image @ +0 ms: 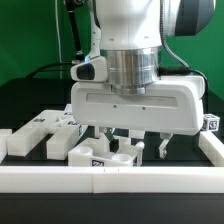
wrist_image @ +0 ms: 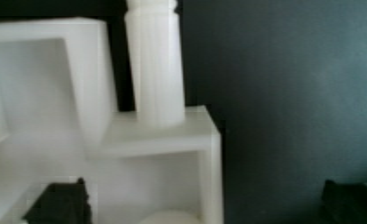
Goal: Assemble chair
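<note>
Several white chair parts with black-and-white tags lie on the black table. In the exterior view, one blocky part (image: pixel 98 156) sits just under my gripper (image: pixel 133 146), and slab-like parts (image: pixel 42 130) lie toward the exterior view's left. The wrist view shows a white frame-shaped part (wrist_image: pixel 162 150) with a round white post (wrist_image: pixel 153 60) sticking out sideways from it, next to a larger white slab (wrist_image: pixel 38 90). My gripper (wrist_image: pixel 206 200) is open. Its dark fingertips (wrist_image: pixel 55 202) stand wide apart, with the frame part's edge between them, and they hold nothing.
A long white border rail (image: pixel 110 180) runs along the front, with another stretch at the exterior view's right (image: pixel 212 148). A small tagged cube (image: pixel 210 123) sits at the far right. A green backdrop hangs behind the table.
</note>
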`<action>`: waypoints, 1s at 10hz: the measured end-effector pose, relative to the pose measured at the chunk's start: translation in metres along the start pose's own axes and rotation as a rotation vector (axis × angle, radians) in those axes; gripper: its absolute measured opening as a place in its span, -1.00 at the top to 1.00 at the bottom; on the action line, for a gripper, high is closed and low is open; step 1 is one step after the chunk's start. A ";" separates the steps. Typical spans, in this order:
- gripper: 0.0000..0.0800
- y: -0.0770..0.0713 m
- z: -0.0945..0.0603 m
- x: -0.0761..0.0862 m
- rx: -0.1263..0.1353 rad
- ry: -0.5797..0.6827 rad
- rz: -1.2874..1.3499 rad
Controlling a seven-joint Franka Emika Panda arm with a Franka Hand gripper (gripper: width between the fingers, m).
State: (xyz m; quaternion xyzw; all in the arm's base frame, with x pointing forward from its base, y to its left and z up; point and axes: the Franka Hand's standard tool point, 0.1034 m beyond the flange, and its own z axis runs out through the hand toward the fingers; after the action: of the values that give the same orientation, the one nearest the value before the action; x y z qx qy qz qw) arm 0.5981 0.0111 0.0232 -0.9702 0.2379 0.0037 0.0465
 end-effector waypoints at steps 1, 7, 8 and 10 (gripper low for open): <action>-0.62 -0.001 0.001 -0.002 -0.001 0.000 -0.003; 0.53 -0.003 0.006 -0.005 -0.002 0.003 -0.025; 0.83 -0.003 0.006 -0.005 -0.002 0.003 -0.026; 0.92 -0.003 0.006 -0.005 -0.002 0.003 -0.026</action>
State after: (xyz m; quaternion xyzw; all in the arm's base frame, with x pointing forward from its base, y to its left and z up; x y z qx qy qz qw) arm 0.5954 0.0164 0.0175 -0.9732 0.2253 0.0017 0.0453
